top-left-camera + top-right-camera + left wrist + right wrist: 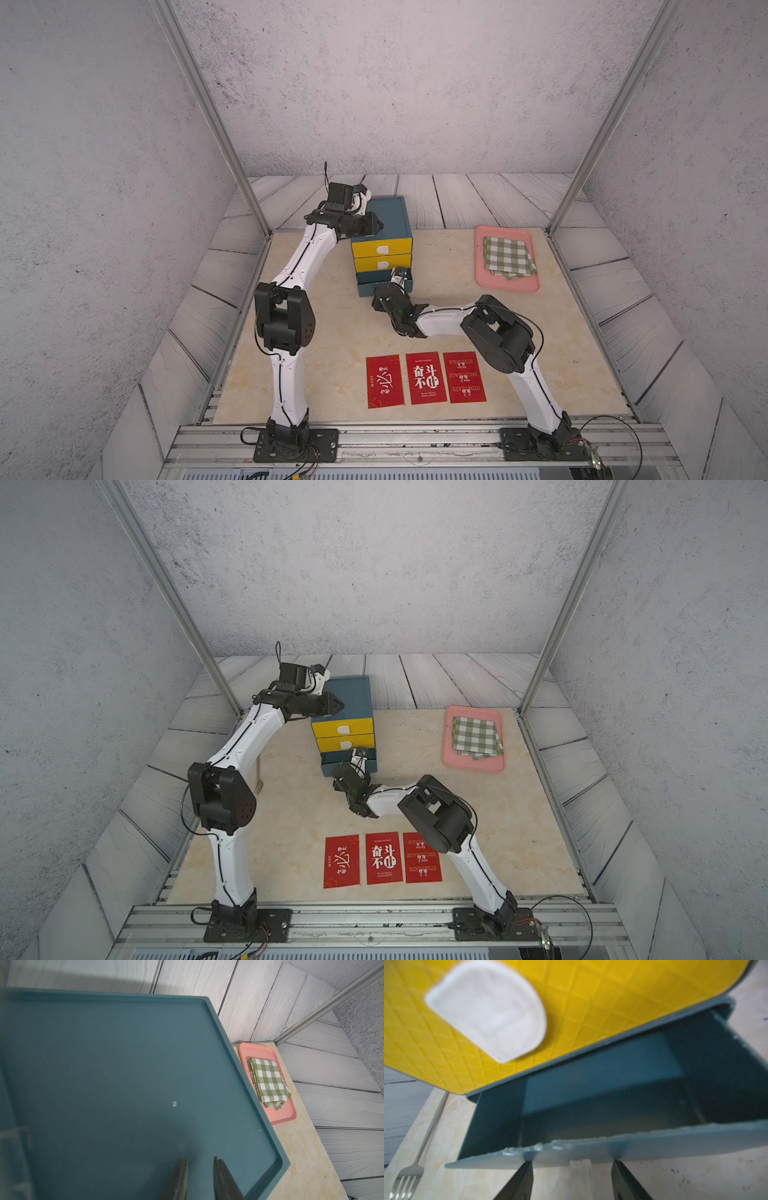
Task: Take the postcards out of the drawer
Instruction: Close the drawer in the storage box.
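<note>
Around: pink tray (509, 286) with checked cloth (508, 255) at 2 o'clock; fork (404, 1178) beside the drawer cabinet (386, 216) at 12.
Postcards (426, 378): three in a row on the table (332, 332) at 6 o'clock, outside the open bottom drawer (591, 1088), with long axes 12-to-6 and narrowly apart.
Room: bare table toward 9; the right elbow overhangs the row's 3 o'clock end.
Right gripper (572, 1164): fingers moderately wide, tips at the drawer's front lip, holding nothing.
Left gripper (200, 1160): narrow gap, empty, over the cabinet top.
</note>
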{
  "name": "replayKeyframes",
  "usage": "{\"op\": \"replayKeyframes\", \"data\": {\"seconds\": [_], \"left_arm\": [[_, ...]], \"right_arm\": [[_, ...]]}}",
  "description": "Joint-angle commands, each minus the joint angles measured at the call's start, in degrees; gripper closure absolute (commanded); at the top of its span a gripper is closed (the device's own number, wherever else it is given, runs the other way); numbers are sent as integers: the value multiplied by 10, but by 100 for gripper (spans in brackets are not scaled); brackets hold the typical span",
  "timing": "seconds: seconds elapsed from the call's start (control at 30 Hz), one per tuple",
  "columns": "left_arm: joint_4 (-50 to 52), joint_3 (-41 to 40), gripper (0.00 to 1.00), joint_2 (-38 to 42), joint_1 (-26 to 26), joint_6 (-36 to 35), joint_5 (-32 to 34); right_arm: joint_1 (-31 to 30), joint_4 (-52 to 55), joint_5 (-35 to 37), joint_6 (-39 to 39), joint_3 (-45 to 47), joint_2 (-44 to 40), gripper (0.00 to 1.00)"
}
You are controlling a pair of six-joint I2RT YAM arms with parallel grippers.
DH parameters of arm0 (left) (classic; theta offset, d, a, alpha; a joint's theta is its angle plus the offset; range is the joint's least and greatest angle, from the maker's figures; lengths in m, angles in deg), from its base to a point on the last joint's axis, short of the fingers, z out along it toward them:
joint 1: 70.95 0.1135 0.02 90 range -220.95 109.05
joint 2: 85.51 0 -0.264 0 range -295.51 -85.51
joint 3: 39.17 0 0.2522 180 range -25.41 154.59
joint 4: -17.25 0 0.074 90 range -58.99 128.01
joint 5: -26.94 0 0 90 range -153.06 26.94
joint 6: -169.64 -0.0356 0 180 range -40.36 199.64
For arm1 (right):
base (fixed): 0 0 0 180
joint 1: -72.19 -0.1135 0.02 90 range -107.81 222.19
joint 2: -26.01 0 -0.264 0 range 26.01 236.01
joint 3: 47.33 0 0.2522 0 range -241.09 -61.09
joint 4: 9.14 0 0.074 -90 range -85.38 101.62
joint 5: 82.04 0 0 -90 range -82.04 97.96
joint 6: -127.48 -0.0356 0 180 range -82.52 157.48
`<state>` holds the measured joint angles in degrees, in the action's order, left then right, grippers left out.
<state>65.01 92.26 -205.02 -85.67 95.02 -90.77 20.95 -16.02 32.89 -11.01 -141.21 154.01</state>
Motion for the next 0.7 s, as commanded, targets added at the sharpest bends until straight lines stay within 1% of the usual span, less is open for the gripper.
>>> {"op": "replayKeyframes", "data": {"seconds": [0.0,0.23,0.67], "left_arm": [[46,-22,73,1,5,-5,3],[43,-29,73,4,5,-5,1],[37,-43,74,8,5,-3,-2]], "right_arm": [[11,-28,-12,-18,4,21,40],[22,-46,-39,-27,2,31,43],[31,-55,-48,-52,-17,49,44]]}}
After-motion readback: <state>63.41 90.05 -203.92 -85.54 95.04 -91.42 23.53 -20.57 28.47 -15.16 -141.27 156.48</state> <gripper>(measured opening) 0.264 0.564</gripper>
